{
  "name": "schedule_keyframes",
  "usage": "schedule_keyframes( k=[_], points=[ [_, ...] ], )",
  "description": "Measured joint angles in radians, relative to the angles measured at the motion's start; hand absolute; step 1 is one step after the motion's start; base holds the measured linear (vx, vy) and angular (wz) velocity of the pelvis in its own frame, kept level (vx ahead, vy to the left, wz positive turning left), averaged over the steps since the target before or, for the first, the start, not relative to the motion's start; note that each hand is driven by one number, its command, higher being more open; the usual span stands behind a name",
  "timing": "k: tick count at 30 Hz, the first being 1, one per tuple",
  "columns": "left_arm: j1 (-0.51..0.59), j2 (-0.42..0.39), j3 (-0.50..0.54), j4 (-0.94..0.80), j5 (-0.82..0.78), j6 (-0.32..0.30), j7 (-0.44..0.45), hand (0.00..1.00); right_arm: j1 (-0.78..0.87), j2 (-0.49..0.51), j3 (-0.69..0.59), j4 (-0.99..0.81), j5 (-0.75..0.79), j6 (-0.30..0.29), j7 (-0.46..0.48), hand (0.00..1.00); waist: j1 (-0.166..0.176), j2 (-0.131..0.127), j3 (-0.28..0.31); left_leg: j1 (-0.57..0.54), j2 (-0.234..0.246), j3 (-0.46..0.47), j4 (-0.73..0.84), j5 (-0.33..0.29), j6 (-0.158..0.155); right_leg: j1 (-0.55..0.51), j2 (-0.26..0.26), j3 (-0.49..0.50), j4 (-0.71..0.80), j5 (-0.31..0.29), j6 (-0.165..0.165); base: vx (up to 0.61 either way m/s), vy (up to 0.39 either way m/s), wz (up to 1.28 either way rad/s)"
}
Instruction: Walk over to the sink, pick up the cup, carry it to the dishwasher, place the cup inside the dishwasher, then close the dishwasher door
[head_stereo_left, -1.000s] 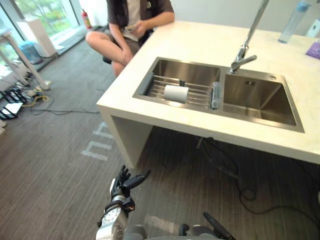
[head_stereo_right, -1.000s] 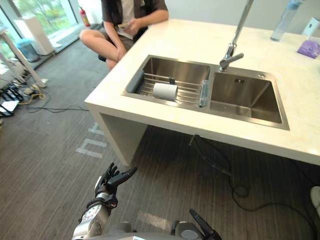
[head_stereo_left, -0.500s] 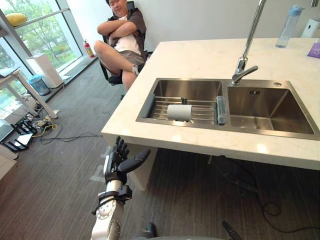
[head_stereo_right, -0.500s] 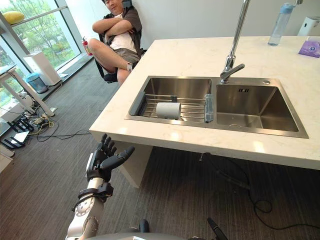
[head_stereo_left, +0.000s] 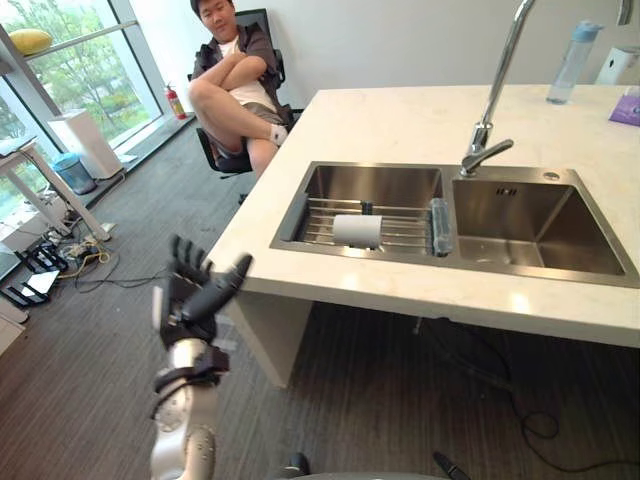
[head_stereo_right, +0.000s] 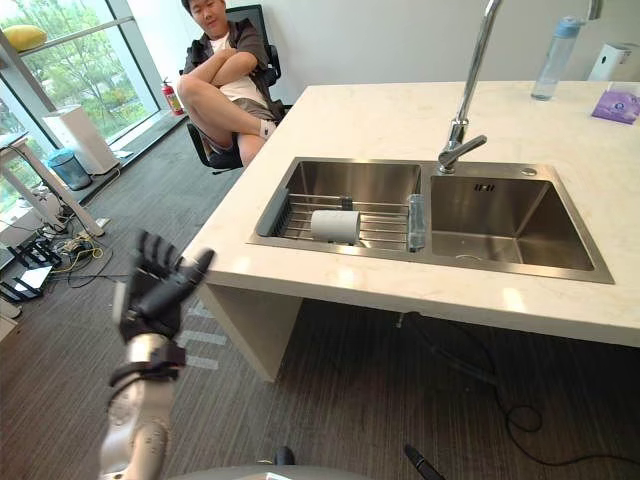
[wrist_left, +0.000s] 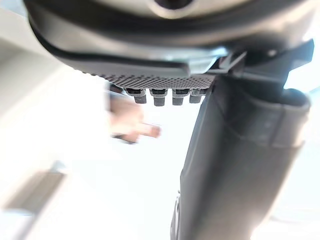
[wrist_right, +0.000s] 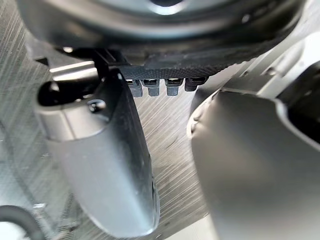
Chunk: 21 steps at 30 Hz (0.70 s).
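One cup (head_stereo_left: 357, 231), one bottle (head_stereo_left: 573, 62), one person (head_stereo_left: 235, 85).

Daylight comes in through the windows (head_stereo_left: 60, 60) at the far left, and the whole room is bright and evenly lit. The pale table (head_stereo_left: 400, 115) throws that light back, with soft white patches of glare along its near edge. The steel sink (head_stereo_left: 520, 215) gleams on its far walls and stays duller on its near ones. Under the table the floor (head_stereo_left: 420, 380) lies in a broad, soft-edged shadow. My left robot hand (head_stereo_left: 195, 290) stands dark against the lit floor at the near left. In my left wrist view, glare washes everything past it to near white. In my right wrist view the floor shows fine bright streaks, and my right robot hand (wrist_right: 100, 160) carries a pale highlight on its thumb.
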Motion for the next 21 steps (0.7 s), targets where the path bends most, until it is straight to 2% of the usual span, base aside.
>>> schedule_keyframes(
  k=[2, 4, 5, 7, 9, 10, 11, 12, 13, 14, 15, 16, 17, 19, 20, 21],
  points=[
    [-0.019, 0.008, 0.016, -0.074, -0.003, -0.007, -0.024, 1.0, -0.016, -0.004, -0.012, 0.019, -0.024, -0.002, -0.008, 1.0, 0.008, -0.008, -0.001, -0.001, -0.027, -0.01, 0.0, -0.008, 0.01, 0.006, -0.024, -0.014, 0.008, -0.004, 0.006, 0.1, 0.056, 0.3],
    [-0.03, 0.007, 0.003, -0.125, -0.041, -0.006, -0.085, 1.0, -0.038, 0.003, -0.022, 0.035, -0.061, -0.024, -0.014, 1.0, 0.01, -0.012, 0.002, -0.002, -0.051, -0.025, 0.0, -0.02, 0.019, 0.013, -0.044, -0.031, 0.019, -0.01, 0.012, 0.06, 0.083, 0.32],
    [-0.036, 0.006, -0.036, -0.151, -0.074, 0.012, -0.152, 1.0, -0.045, 0.017, -0.029, 0.033, -0.122, -0.078, -0.033, 1.0, 0.007, -0.018, 0.004, 0.0, -0.074, -0.043, 0.0, -0.036, 0.027, 0.016, -0.068, -0.049, 0.047, -0.027, 0.01, 0.03, 0.076, 0.35],
    [-0.039, 0.007, -0.103, -0.17, -0.08, 0.042, -0.216, 1.0, -0.056, 0.038, -0.035, 0.027, -0.179, -0.126, -0.069, 1.0, -0.001, -0.027, 0.007, 0.003, -0.104, -0.069, -0.005, -0.039, 0.031, 0.015, -0.097, -0.069, 0.079, -0.046, -0.008, 0.03, 0.09, 0.39],
    [-0.057, 0.004, -0.206, -0.166, -0.076, 0.086, -0.274, 1.0, -0.069, 0.046, -0.034, 0.016, -0.204, -0.147, -0.106, 1.0, -0.014, -0.029, 0.013, 0.008, -0.127, -0.094, -0.006, -0.045, 0.042, -0.019, -0.132, -0.072, 0.188, -0.053, -0.02, 0.04, 0.108, 0.24],
    [-0.077, 0.006, -0.265, -0.153, -0.058, 0.123, -0.292, 1.0, -0.079, 0.059, -0.031, -0.003, -0.202, -0.157, -0.13, 1.0, -0.032, -0.034, 0.017, 0.015, -0.132, -0.098, -0.009, -0.045, 0.046, -0.089, -0.165, -0.043, 0.338, -0.038, -0.043, 0.02, 0.103, 0.03],
    [-0.094, 0.013, -0.294, -0.139, -0.047, 0.152, -0.308, 1.0, -0.088, 0.078, -0.026, -0.031, -0.2, -0.173, -0.149, 1.0, -0.051, -0.048, 0.03, 0.029, -0.138, -0.099, -0.011, -0.05, 0.052, -0.16, -0.191, 0.0, 0.473, -0.006, -0.091, 0.04, 0.119, -0.06],
    [-0.103, 0.019, -0.301, -0.128, -0.044, 0.162, -0.312, 1.0, -0.094, 0.087, -0.023, -0.044, -0.199, -0.179, -0.155, 1.0, -0.06, -0.056, 0.041, 0.042, -0.14, -0.096, -0.014, -0.054, 0.058, -0.183, -0.2, 0.023, 0.528, 0.016, -0.113, 0.06, 0.119, -0.26],
    [-0.112, 0.034, -0.305, -0.108, -0.047, 0.177, -0.313, 1.0, -0.102, 0.096, -0.002, -0.058, -0.202, -0.19, -0.166, 1.0, -0.077, -0.064, 0.061, 0.068, -0.136, -0.092, -0.031, -0.065, 0.059, -0.219, -0.208, 0.054, 0.601, 0.072, -0.126, 0.06, 0.076, -0.45],
    [-0.114, 0.042, -0.314, -0.067, -0.071, 0.177, -0.313, 1.0, -0.096, 0.097, 0.019, -0.071, -0.207, -0.209, -0.173, 1.0, -0.084, -0.065, 0.063, 0.1, -0.142, -0.098, -0.067, -0.103, 0.031, -0.268, -0.209, 0.08, 0.64, 0.133, -0.144, 0.09, 0.071, -0.49],
    [-0.122, 0.046, -0.312, -0.05, -0.084, 0.176, -0.311, 1.0, -0.097, 0.103, 0.032, -0.073, -0.22, -0.222, -0.177, 1.0, -0.09, -0.075, 0.066, 0.084, -0.16, -0.103, -0.018, -0.134, 0.038, -0.295, -0.219, 0.107, 0.65, 0.117, -0.132, 0.21, 0.043, -0.73],
    [-0.153, 0.048, -0.305, -0.018, -0.119, 0.167, -0.298, 1.0, -0.103, 0.097, 0.048, -0.103, -0.242, -0.249, -0.175, 1.0, -0.087, -0.058, 0.109, 0.038, -0.122, -0.108, 0.153, -0.215, 0.085, -0.321, -0.186, 0.116, 0.619, 0.011, -0.101, 0.24, 0.027, -0.86],
    [-0.169, 0.054, -0.297, 0.045, -0.149, 0.164, -0.29, 1.0, -0.111, 0.097, 0.055, -0.097, -0.269, -0.251, -0.18, 1.0, -0.086, -0.063, 0.127, 0.038, -0.114, -0.083, 0.172, -0.23, 0.083, -0.319, -0.143, 0.121, 0.468, -0.049, -0.072, 0.21, -0.021, -0.77],
    [-0.202, 0.059, -0.309, 0.121, -0.159, 0.17, -0.273, 1.0, -0.097, 0.101, 0.047, -0.091, -0.277, -0.254, -0.18, 1.0, -0.105, -0.062, 0.128, 0.024, -0.097, -0.097, 0.177, -0.232, 0.082, -0.315, -0.088, 0.15, 0.297, -0.046, -0.065, 0.11, -0.066, 0.05],
    [-0.228, 0.058, -0.331, 0.193, -0.159, 0.192, -0.255, 1.0, -0.059, 0.114, 0.023, -0.063, -0.237, -0.252, -0.172, 1.0, -0.114, -0.066, 0.126, 0.026, -0.092, -0.125, 0.19, -0.241, 0.067, -0.295, -0.068, 0.19, 0.184, -0.012, -0.059, 0.13, -0.11, 0.5],
    [-0.226, 0.056, -0.334, 0.21, -0.16, 0.202, -0.25, 1.0, -0.045, 0.122, 0.004, -0.051, -0.2, -0.25, -0.168, 1.0, -0.116, -0.068, 0.125, 0.029, -0.088, -0.133, 0.204, -0.248, 0.054, -0.276, -0.065, 0.196, 0.151, 0.017, -0.059, 0.16, -0.176, 0.47]
  ],
)
